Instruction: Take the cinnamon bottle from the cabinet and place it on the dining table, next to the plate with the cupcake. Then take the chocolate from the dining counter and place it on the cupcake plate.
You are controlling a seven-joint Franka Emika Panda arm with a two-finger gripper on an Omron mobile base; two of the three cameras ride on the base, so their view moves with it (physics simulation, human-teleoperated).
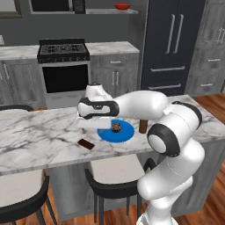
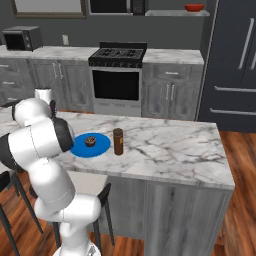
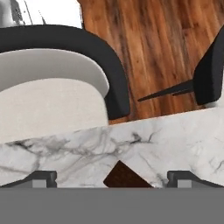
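The dark chocolate bar [image 1: 86, 143] lies flat on the marble dining counter [image 1: 39, 132], near its front edge. In the hand view the chocolate [image 3: 124, 177] sits low between my fingertips [image 3: 43, 178]. My gripper [image 3: 116, 179] is open, hovering above the bar without touching it; in the left base view the gripper [image 1: 99, 127] hangs just left of the blue plate [image 1: 125, 133]. The cupcake [image 1: 116, 127] stands on that plate. The brown cinnamon bottle [image 1: 143, 126] stands upright right of the plate; it also shows as the bottle [image 2: 118, 141] beside the plate [image 2: 100, 145].
Stools with dark curved backs [image 1: 110, 178] stand under the counter's front edge, one seat [image 3: 52, 87] seen past the edge over the wood floor. The stove [image 1: 63, 70] and fridge [image 1: 173, 44] line the far wall.
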